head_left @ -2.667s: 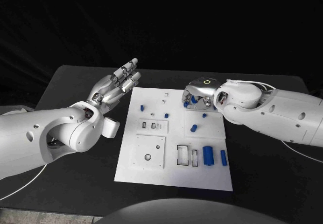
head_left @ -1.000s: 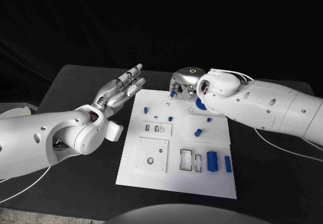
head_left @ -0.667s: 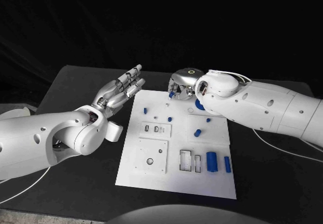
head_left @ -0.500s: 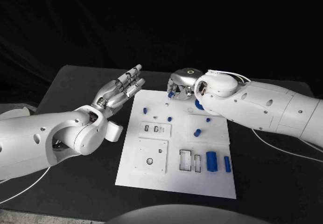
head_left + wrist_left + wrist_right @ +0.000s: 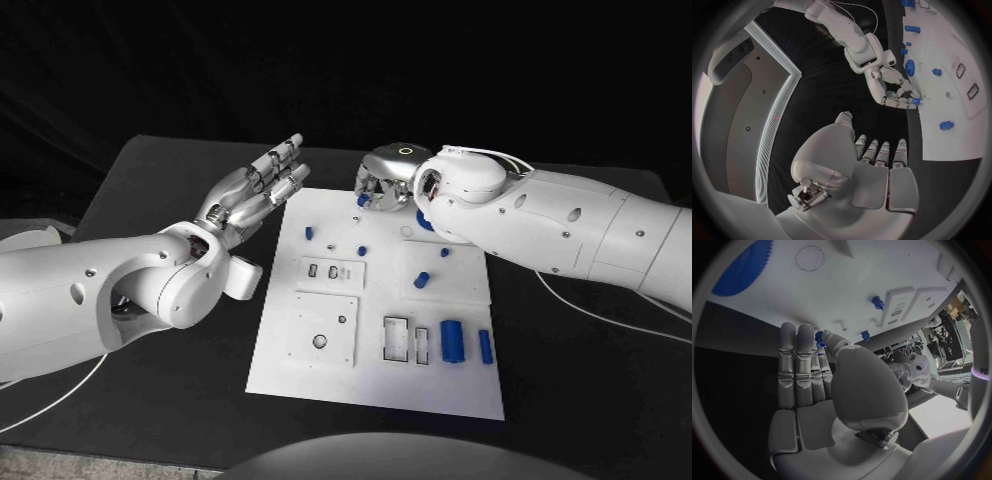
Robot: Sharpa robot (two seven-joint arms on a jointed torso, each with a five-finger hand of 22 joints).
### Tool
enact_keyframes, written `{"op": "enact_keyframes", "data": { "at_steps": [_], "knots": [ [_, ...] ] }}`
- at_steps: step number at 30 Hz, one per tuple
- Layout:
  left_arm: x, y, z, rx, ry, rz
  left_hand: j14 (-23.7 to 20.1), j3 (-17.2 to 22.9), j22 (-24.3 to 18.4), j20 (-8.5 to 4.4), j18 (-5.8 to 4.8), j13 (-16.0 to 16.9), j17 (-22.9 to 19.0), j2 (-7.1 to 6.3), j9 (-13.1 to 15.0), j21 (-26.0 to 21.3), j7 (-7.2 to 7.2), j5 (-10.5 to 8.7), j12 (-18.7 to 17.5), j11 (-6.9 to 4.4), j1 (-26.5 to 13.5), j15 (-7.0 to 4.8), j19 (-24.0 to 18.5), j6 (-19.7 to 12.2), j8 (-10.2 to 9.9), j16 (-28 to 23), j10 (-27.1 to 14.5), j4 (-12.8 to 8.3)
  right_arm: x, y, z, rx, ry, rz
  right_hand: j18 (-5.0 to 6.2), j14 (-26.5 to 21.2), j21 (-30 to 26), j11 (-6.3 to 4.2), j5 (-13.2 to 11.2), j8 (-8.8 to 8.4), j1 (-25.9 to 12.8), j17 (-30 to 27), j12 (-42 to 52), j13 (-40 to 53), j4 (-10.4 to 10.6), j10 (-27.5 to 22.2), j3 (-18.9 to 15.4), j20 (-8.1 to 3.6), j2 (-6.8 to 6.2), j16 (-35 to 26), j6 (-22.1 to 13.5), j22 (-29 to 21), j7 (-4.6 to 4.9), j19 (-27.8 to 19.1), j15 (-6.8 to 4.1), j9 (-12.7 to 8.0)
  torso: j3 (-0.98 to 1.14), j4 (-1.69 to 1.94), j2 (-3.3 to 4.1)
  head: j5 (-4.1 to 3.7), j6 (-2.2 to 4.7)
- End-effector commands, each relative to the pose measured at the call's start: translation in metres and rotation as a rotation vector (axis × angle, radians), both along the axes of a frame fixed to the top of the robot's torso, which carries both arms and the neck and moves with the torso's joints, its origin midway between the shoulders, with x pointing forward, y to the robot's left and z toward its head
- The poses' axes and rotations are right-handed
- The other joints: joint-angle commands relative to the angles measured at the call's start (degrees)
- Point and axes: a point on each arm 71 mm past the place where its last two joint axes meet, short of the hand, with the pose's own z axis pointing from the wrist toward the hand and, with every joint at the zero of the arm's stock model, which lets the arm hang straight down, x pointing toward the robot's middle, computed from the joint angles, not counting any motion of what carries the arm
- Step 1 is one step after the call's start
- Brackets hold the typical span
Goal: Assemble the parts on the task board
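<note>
Since the earliest frame the right hand [image 5: 384, 180] has travelled from the far right part of the task board [image 5: 378, 375] to about the middle of its far edge, and it has edged a little further that way over the last second; the left hand [image 5: 257, 190] has barely shifted. Judging by how things lie, the assembly is at an early stage: a long blue cylinder [image 5: 451, 340] and a slimmer blue bar [image 5: 485, 346] lie loose well in front of the right hand near the board's close edge, beside two empty rectangular slots [image 5: 405, 339], and a short blue peg [image 5: 421, 279] lies between them and the hand. Small blue pegs [image 5: 307, 232] stand nearer the hand, and a blue toothed disc [image 5: 742, 266] sits just beside it, though whether these are seated for good I cannot tell. In the right wrist view the right hand's fingers [image 5: 795, 362] are drawn together with their tips at the board's edge, pinching a small blue part [image 5: 819, 337]; the left wrist view shows the same blue piece at those fingertips. The left hand hangs off the board's left side, across the corner from the right hand, palm turned inward, fingers straight and apart, holding and touching nothing above the black surface [image 5: 159, 175].
</note>
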Motion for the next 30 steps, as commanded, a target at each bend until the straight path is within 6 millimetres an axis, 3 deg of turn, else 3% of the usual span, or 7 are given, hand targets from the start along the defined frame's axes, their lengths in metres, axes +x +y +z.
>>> {"op": "enact_keyframes", "data": {
  "at_steps": [1,7,10,18,25,27,30],
  "knots": [
    [0.0,-0.002,0.0,-0.009,-0.001,-0.024,0.01,0.32,0.02,0.39,0.57,0.05,0.02,-0.02,0.04,0.08,0.25,0.37,0.36,0.25,0.57,0.45,0.04,-0.02,0.31,-0.15,0.06,0.14,0.0,0.0,-0.001,-0.012,0.011,-0.013,0.54,-0.93,-0.23,0.33,-0.61,-1.58,-0.78,0.07,-0.42,-0.15,0.63,-2.68,-0.17,0.16,-0.73,-0.18,-2.65,0.17,0.16,-0.84,0.22,-0.72,0.0,0.05,-0.04,-0.05,-0.12],
    [0.0,-0.002,0.0,-0.009,0.0,-0.024,0.0,0.33,0.02,0.39,0.57,0.05,0.01,-0.01,0.04,0.08,0.28,0.38,0.37,0.26,0.58,0.45,0.04,-0.03,0.3,-0.15,0.06,0.14,0.003,-0.006,-0.003,-0.036,0.02,-0.06,0.25,-4.91,-2.62,1.67,-3.78,-2.61,-2.8,-0.14,0.09,0.13,1.0,-16.16,-3.65,1.52,-2.11,-1.4,-22.04,0.11,-0.32,-3.7,1.57,-5.23,0.01,0.03,-0.04,0.03,-0.21],
    [0.0,-0.002,0.0,-0.009,0.0,-0.025,0.01,0.35,0.02,0.4,0.58,0.06,0.02,0.01,0.05,0.08,0.37,0.43,0.43,0.3,0.62,0.45,0.04,0.02,0.31,-0.15,0.08,0.14,0.004,-0.011,0.0,-0.011,-0.009,-0.067,0.46,-5.76,-3.35,1.76,-4.49,-3.01,-3.09,-0.04,0.5,0.31,1.62,-18.59,-5.62,1.86,-2.19,-1.26,-28.9,0.18,-2.63,-4.08,1.89,-6.31,-0.01,0.04,-0.03,0.01,-0.21],
    [0.0,-0.001,0.0,-0.011,-0.002,-0.028,0.03,0.45,0.02,0.46,0.57,0.09,0.02,0.05,0.05,0.09,0.6,0.61,0.57,0.52,0.78,0.51,0.05,0.06,0.32,-0.14,0.13,0.11,-0.001,-0.039,0.016,0.092,-0.098,-0.065,0.63,-6.04,-4.31,1.37,-3.83,-0.12,-2.13,-0.09,7.11,2.48,2.51,-12.86,-6.91,1.83,-0.54,-0.9,-16.85,0.62,-0.67,-3.57,1.68,-4.82,-0.02,-0.07,-0.02,0.36,-0.06],
    [-0.001,0.0,-0.001,-0.012,0.003,-0.029,0.08,0.63,0.03,0.56,0.56,0.09,0.04,0.17,0.06,0.1,0.79,1.1,0.65,0.76,1.02,0.7,0.06,0.08,0.32,-0.13,0.17,0.1,-0.016,-0.073,0.028,0.1,-0.099,-0.085,0.28,-6.43,-6.67,-0.57,-3.24,0.63,-1.91,1.11,27.76,16.45,1.95,-9.33,-8.24,1.43,0.02,-0.26,-12.43,0.84,-0.67,-3.54,0.29,-4.33,0.01,-0.23,0.2,0.67,0.36],
    [-0.002,-0.001,-0.002,-0.014,0.01,-0.035,0.08,0.65,0.02,0.59,0.56,0.09,0.04,0.21,0.09,0.1,0.92,1.13,0.62,0.82,1.02,0.76,0.06,0.27,0.36,-0.13,0.16,0.14,-0.021,-0.083,0.03,0.093,-0.091,-0.098,-0.21,-7.69,-6.75,-1.08,-3.01,1.32,-2.39,7.19,39.51,25.98,2.2,-13.11,-8.44,1.56,1.13,4.63,-9.71,1.81,-0.99,-4.06,0.36,-3.6,0.02,-0.28,0.3,0.62,0.26],
    [-0.003,-0.001,-0.002,-0.015,0.019,-0.042,0.11,0.69,0.03,0.65,0.56,0.11,0.05,0.27,0.17,0.11,1.37,1.15,0.73,0.91,1.02,0.89,0.08,0.82,0.49,-0.12,0.19,0.21,-0.027,-0.097,0.032,0.089,-0.086,-0.116,0.27,-0.18,-1.81,-2.5,-2.98,1.48,-3.74,36.09,64.91,53.12,3.01,-7.94,-9.0,1.01,1.44,30.11,-7.11,7.47,-0.92,-3.33,0.46,-2.16,0.05,-0.21,0.38,0.39,0.31]
  ]
}}
